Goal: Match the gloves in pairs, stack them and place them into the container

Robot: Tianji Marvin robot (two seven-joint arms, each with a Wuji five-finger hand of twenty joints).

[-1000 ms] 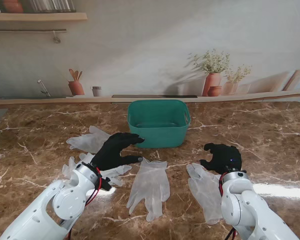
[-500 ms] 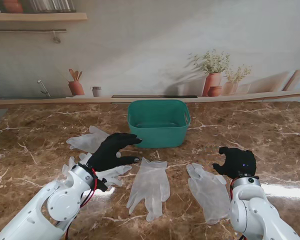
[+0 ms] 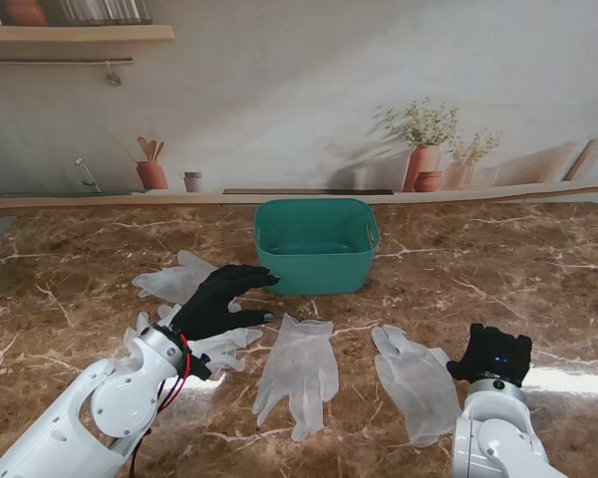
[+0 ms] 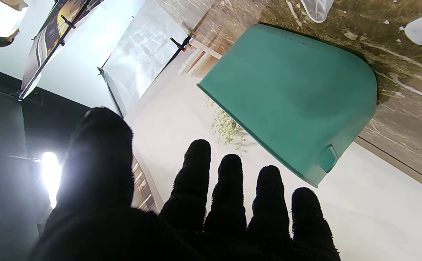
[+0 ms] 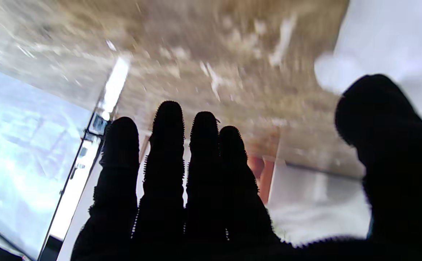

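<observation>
Stand view: gloves (image 3: pixel 299 373) translucent, seemingly flat.

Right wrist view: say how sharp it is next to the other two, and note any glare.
Right wrist view: the marble table is motion-smeared, the right hand a silhouette. Left wrist view: sharp on the green container, with a lamp flaring beside the left hand. Stand view: crisp, with a glare strip on the marble at right.

Four translucent white gloves (image 3: pixel 299 373) lay flat on the marble desk (image 3: pixel 498 269), close together, nearer to me than the empty green container (image 3: pixel 317 245), which stood upright, open side up.
</observation>
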